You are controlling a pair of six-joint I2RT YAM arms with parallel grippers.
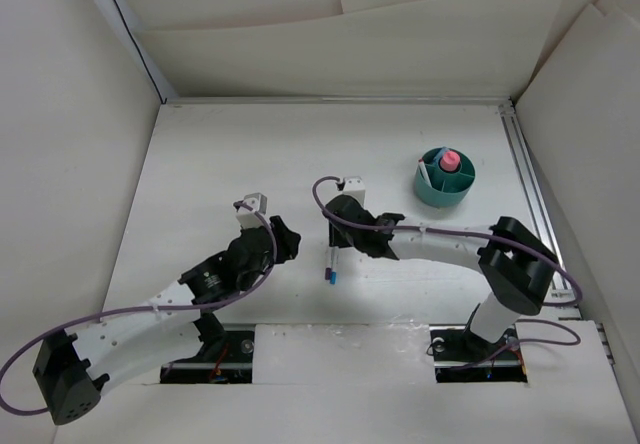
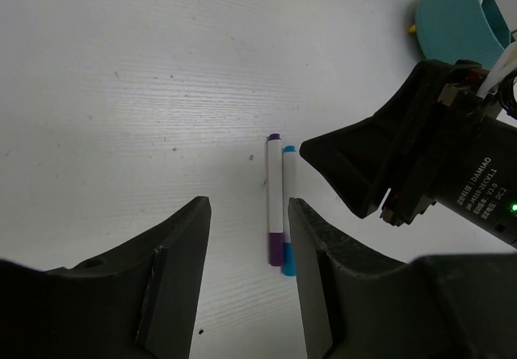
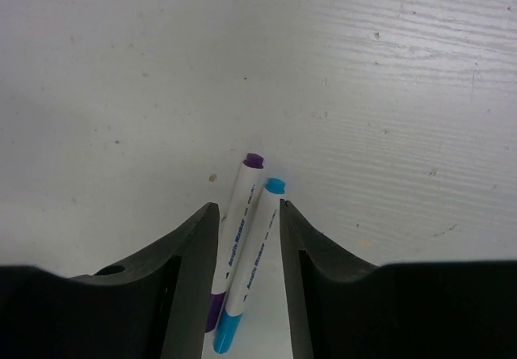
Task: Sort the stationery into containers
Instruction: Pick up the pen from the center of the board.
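Observation:
Two thin white pens lie side by side on the table [image 1: 329, 262]. One has purple ends [image 3: 239, 205], the other light-blue ends [image 3: 255, 242]. My right gripper [image 1: 336, 246] is open and low over them; in the right wrist view [image 3: 247, 205] both pens lie between its jaws. My left gripper [image 1: 290, 236] is open and empty just left of the pens. In its wrist view [image 2: 249, 202] the purple pen [image 2: 275, 201] and the blue pen [image 2: 288, 189] lie ahead. The teal cup [image 1: 436, 195] stands at the back right, holding a pink-capped marker [image 1: 451, 159] and a white pen.
The right gripper's black body [image 2: 404, 161] is close to the right of the pens in the left wrist view, with the teal cup [image 2: 456, 23] behind it. White walls enclose the table. A metal rail [image 1: 528, 179] runs along the right side.

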